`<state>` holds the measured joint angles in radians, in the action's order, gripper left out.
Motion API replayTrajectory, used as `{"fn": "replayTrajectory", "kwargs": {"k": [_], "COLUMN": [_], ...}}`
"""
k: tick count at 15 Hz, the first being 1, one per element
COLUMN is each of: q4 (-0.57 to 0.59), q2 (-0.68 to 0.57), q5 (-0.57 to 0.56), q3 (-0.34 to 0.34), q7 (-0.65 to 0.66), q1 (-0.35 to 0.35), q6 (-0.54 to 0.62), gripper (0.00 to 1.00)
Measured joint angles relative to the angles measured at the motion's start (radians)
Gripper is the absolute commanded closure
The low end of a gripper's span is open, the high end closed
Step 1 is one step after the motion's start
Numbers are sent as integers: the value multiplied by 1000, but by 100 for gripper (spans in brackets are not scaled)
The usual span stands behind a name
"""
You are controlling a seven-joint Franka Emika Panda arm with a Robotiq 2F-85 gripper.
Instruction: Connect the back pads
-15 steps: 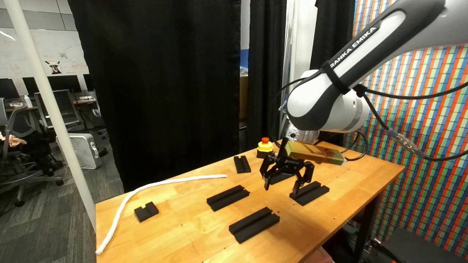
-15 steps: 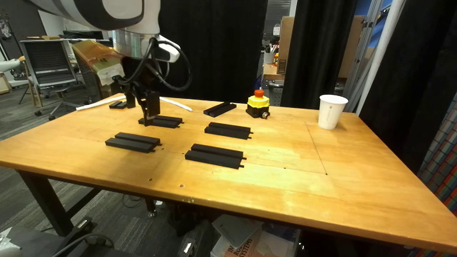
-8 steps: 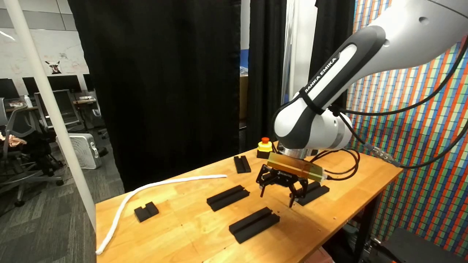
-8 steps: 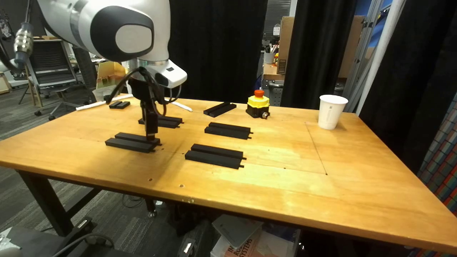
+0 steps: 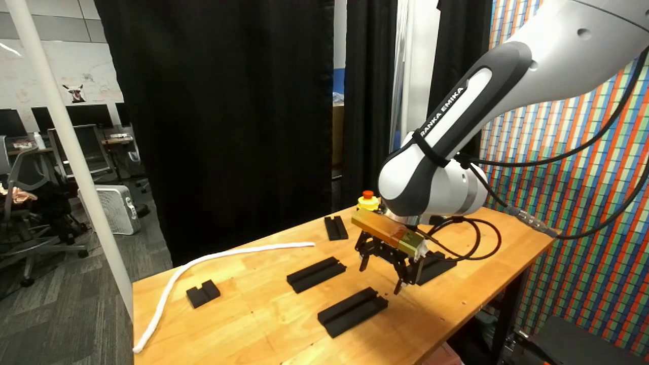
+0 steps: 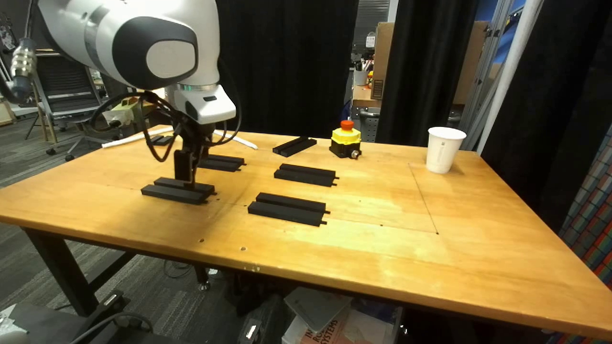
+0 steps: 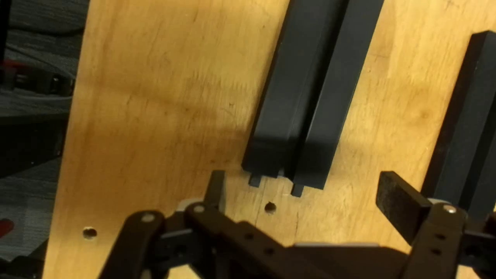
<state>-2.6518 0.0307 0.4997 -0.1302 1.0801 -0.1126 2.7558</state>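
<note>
Jaws apart, above the tabletop (image 5: 263, 324), near the pegged end of a black pad (image 7: 306, 87) | other black pads (image 6: 288, 210) lie separate, flat on tabletop | white cord (image 5: 253, 249) curved near small black block (image 5: 205, 295)

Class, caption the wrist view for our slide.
Open claw by the pegged end of a pad, second pad at the picture's right edge.

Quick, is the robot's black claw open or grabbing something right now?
Black two-fingered gripper: open, holding nothing; jaws wide apart, with the end of a grooved, matte black rectangular pad showing between them in the wrist view.
</note>
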Motion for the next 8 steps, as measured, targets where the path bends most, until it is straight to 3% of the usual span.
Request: {"fn": "replayTrajectory", "kwargs": {"k": [8], "q4": [-74], "q2": [0], "q5": [-14], "q3": [72], "q7": [276], "q1": [66], "q6": [108], "gripper": [0]}}
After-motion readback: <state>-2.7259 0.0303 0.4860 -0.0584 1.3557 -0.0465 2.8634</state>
